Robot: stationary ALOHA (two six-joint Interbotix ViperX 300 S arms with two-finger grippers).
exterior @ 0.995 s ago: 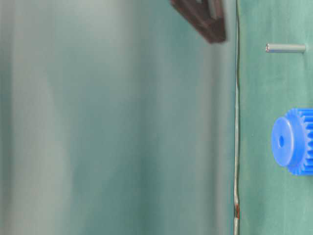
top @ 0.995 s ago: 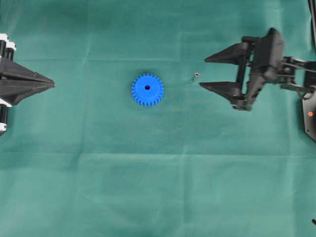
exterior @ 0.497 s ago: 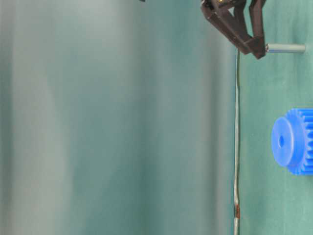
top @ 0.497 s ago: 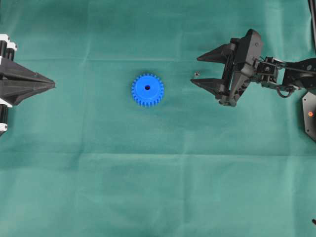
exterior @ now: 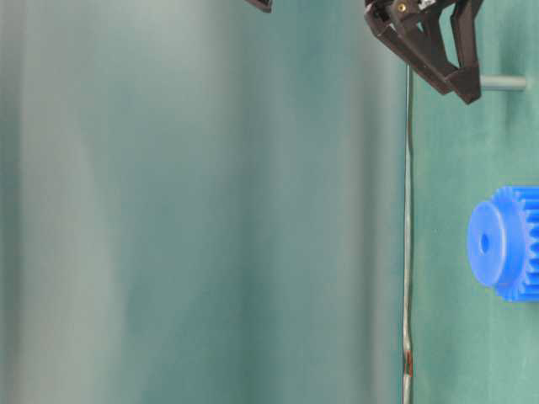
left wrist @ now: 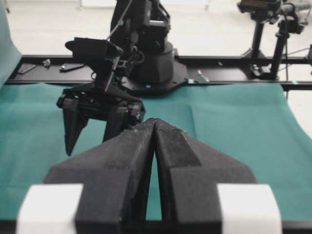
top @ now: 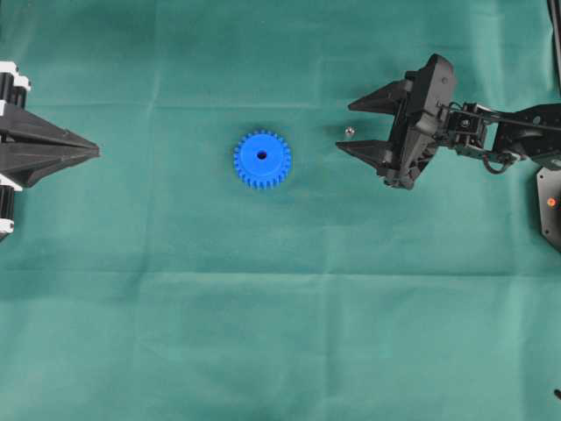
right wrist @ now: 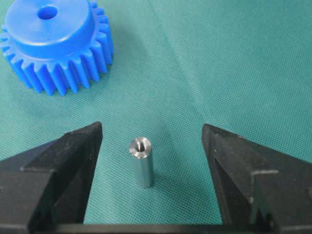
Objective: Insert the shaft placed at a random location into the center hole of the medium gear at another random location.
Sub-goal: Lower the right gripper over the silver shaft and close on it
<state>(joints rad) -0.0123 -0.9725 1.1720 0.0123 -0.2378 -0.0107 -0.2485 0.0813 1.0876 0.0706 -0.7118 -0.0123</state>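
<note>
The shaft (top: 349, 132) is a small silver pin standing upright on the green cloth; it also shows in the right wrist view (right wrist: 142, 161) and in the table-level view (exterior: 504, 82). The blue medium gear (top: 262, 159) lies flat to its left, center hole (top: 261, 155) up, and also shows in the right wrist view (right wrist: 54, 44). My right gripper (top: 348, 128) is open, its fingers either side of the shaft without touching it. My left gripper (top: 95, 151) is shut and empty at the left edge, far from both.
The green cloth (top: 280, 307) covers the whole table. The right arm's base (left wrist: 146, 63) and a black rail stand at the far end in the left wrist view. A black fixture (top: 550, 206) sits at the right edge.
My right gripper has moved left and lower, so its open fingers now stand either side of the shaft. The gear, the shaft and the left gripper have not moved.
</note>
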